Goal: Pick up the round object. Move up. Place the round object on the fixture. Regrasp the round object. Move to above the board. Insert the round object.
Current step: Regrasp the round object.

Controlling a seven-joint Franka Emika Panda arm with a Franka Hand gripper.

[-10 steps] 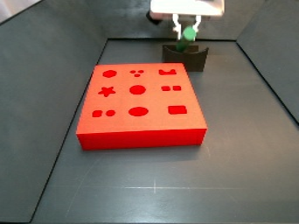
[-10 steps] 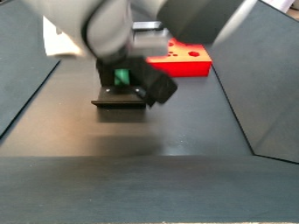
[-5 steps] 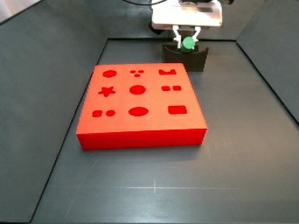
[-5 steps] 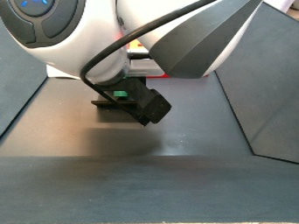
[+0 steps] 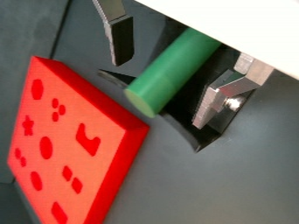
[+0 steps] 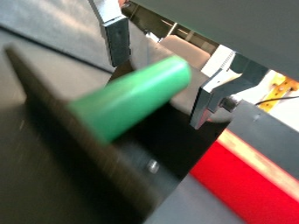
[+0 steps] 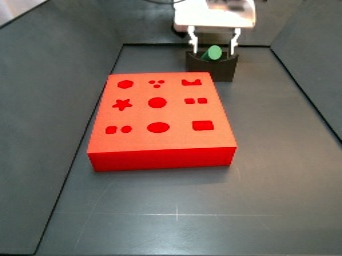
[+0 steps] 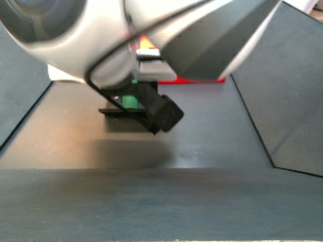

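Note:
The round object, a green peg [image 5: 170, 72], lies on its side in the curved notch of the dark fixture [image 5: 201, 133], which stands just past the far edge of the red board [image 5: 59, 149]. My gripper [image 5: 163, 86] straddles the peg, open. Both wrist views show a gap between each silver finger [image 5: 118, 35] and the peg [image 6: 131, 96]. In a side view the gripper [image 7: 214, 45] hangs over the fixture [image 7: 214, 69] with the peg's green end [image 7: 214, 51] showing between the fingers. The board [image 7: 158, 120] lies mid-floor.
Dark grey floor with sloping walls [image 7: 301, 95] on both sides. In a side view the arm's body [image 8: 151, 38] fills the upper half and hides most of the board; the peg [image 8: 127, 98] and fixture [image 8: 127, 112] show beneath it.
The gripper has come down onto the fixture. The peg, earlier tilted between the fingers above the notch, now lies in the notch, and the fingers stand apart from it.

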